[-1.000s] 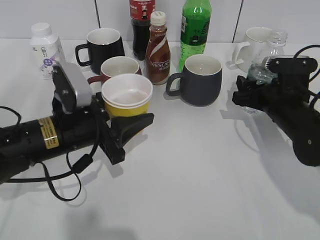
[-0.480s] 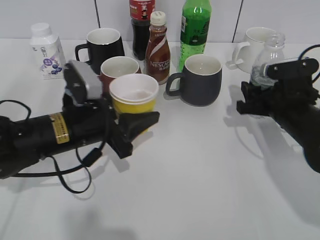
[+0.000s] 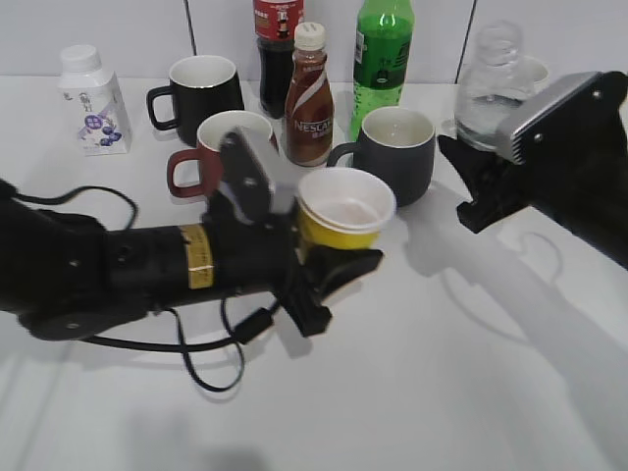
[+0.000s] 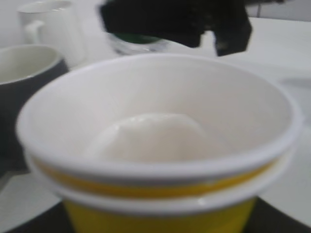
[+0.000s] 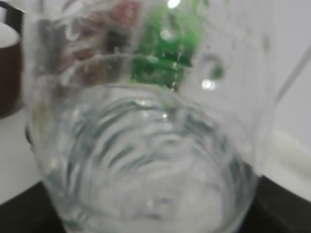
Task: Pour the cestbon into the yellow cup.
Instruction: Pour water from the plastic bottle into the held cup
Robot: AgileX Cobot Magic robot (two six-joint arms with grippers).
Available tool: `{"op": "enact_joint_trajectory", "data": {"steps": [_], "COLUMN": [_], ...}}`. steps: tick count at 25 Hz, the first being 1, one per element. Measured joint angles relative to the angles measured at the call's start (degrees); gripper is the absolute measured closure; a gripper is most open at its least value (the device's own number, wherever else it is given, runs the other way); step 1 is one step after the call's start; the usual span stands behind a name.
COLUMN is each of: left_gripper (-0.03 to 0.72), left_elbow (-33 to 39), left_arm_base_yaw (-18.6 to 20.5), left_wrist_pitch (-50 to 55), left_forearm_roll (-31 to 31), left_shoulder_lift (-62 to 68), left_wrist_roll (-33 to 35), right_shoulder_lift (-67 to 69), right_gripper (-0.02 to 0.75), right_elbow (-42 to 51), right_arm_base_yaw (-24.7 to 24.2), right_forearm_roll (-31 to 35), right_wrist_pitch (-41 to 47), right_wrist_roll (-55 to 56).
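In the exterior view, the yellow cup (image 3: 345, 209) is held upright above the white desk (image 3: 442, 373) by the left gripper (image 3: 329, 265), whose dark jaws are closed around the cup's lower part; the cup's white inside looks empty from this angle. Just behind the cup stands a grey mug (image 3: 392, 152), with a red-brown mug (image 3: 211, 147), a black mug (image 3: 201, 93), a Nescafe bottle (image 3: 309, 98) and a green bottle (image 3: 383, 54) farther back. At the right, the cestbon (image 3: 488, 88) is held upright and lifted off the desk by the right gripper (image 3: 481, 182), its open neck uppermost and well apart from the cup. In the left wrist view, the cup (image 4: 155, 145) fills the frame, with the right gripper seen dark beyond its rim. In the right wrist view, the bottle (image 5: 146, 145) is seen blurred and very close, clamped between the jaws, only their black edges showing at the lower corners.
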Motion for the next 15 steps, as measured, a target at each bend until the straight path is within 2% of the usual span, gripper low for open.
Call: {"op": "enact_joint_trajectory", "data": {"steps": [5,15], "left_gripper": [0.315,0.315], "left_elbow": [-1.5,-1.7], "left_arm_base_yaw": [-2.4,-2.5], "left_wrist_pitch": [0.6,0.6], "left_forearm_roll": [-0.2,-1.0], "left_shoulder_lift": [1.3,0.5], "left_wrist_roll": [0.0,0.0], "right_shoulder_lift": [-0.2,-0.2], "right_gripper": [0.266,0.266], "right_elbow": [-4.0,-9.1], "right_arm_base_yaw": [0.0,0.0], "right_forearm_roll": [-6.0,-11.6], "right_wrist_pitch": [3.7,6.1], "right_wrist_roll": [-5.2,-15.6]}}
